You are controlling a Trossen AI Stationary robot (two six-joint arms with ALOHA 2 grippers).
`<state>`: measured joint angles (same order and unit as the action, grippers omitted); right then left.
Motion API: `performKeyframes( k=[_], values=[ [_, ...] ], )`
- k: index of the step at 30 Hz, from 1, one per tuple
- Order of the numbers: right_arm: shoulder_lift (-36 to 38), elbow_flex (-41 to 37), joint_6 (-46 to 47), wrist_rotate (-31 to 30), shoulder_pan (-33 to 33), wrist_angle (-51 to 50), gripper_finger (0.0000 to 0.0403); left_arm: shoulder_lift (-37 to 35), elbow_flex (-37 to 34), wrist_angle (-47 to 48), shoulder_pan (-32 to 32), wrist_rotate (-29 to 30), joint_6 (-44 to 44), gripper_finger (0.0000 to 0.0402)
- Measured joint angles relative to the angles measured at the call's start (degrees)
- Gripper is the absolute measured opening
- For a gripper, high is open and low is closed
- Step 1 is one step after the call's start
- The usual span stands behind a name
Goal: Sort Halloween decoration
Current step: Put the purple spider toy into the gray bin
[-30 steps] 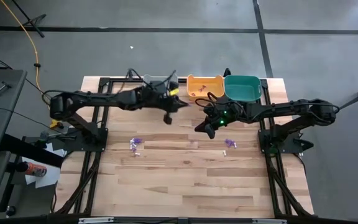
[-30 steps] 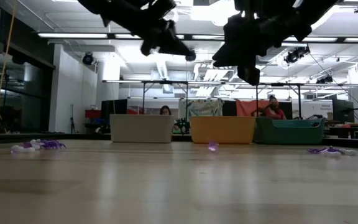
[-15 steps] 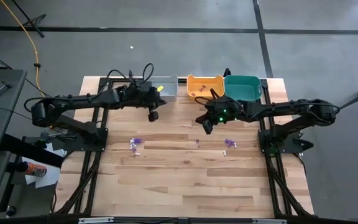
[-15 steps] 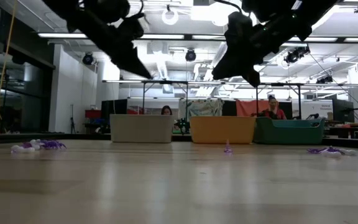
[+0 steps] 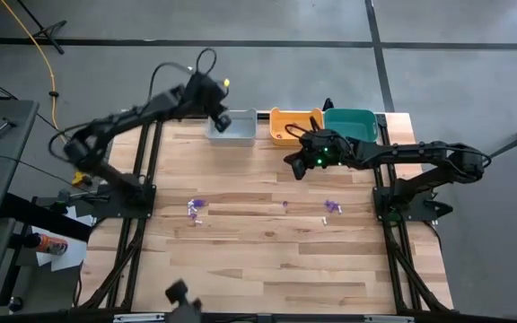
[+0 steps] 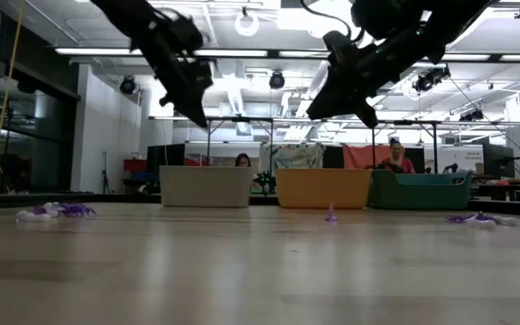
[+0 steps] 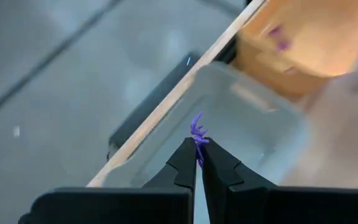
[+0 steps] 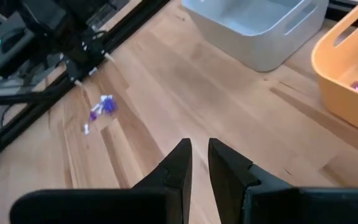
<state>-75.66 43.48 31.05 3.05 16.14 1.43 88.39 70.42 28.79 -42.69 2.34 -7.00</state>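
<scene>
Above the grey bin [image 7: 253, 118], left tool [image 7: 199, 146] pinching a spiky purple trinket [image 7: 197, 127].

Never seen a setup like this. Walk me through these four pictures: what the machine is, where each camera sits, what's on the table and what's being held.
This is a robot with two dark arms at a wooden table, each ending in a two-finger gripper. One picture looks straight down from above, one looks level across the tabletop, and two come from cameras on the arms' wrists.

At the table's far edge stand a grey bin, an orange bin and a teal bin. Tiny purple trinkets lie on the wood: a cluster on the left, a single one in the middle, a few on the right. A couple sit in the orange bin.

The left gripper is above the grey bin, pinching a purple trinket. The right gripper hangs over the wood near the orange bin, slightly open and empty.
</scene>
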Motion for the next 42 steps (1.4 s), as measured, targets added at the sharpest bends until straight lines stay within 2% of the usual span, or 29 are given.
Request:
performKeyframes(
  k=[3, 6, 9, 13, 17, 21, 23, 27, 32, 42],
  values=[
    [0.0, 0.0, 1.6, -0.2, 0.6, 0.0, 0.0048, 7.8, 7.9, 9.8, -2.8, -1.9, 0.6, 0.0000],
    [0.0, 0.0, 2.5, -1.8, 0.7, 0.0, 0.0048, 14.3, 12.5, 17.1, -3.5, -5.5, 2.2, 0.0000],
    [0.0, 0.0, 2.5, -3.1, 0.7, 0.0, 0.0048, 18.1, 14.0, 18.8, -3.3, -9.6, 4.0, 0.0000],
    [0.0, 0.0, 2.6, -3.3, 0.7, 0.0, 0.0048, 21.4, 13.9, 19.0, -2.2, -9.8, 5.1, 0.0000],
    [0.0, 0.0, 2.6, -3.3, 0.7, 0.0, 0.0048, 23.1, 13.9, 18.1, -1.0, -6.3, 6.1, 0.0000],
    [0.0, 0.0, 2.6, -3.3, 0.7, 0.0, 0.0048, 24.1, 13.9, 14.9, -0.4, -6.2, 9.3, 0.0000],
    [0.0, 0.0, 2.6, -3.4, 0.7, 0.0, 0.0048, 24.4, 13.9, 12.9, -0.3, -5.2, 13.4, 0.0000],
    [0.0, 0.0, 2.6, -4.0, 0.7, 0.0, 0.0048, 25.3, 13.9, 12.1, -0.7, -1.8, 27.0, 0.0000],
    [0.0, 0.0, 2.6, -5.6, 0.7, 0.0, 0.0048, 26.3, 13.9, 13.1, -1.4, -1.7, 34.7, 0.0001],
    [0.0, 0.0, 2.6, -6.1, 0.7, 0.0, 0.0048, 26.5, 13.9, 13.4, -1.6, 1.3, 35.9, 0.0035]
  ],
)
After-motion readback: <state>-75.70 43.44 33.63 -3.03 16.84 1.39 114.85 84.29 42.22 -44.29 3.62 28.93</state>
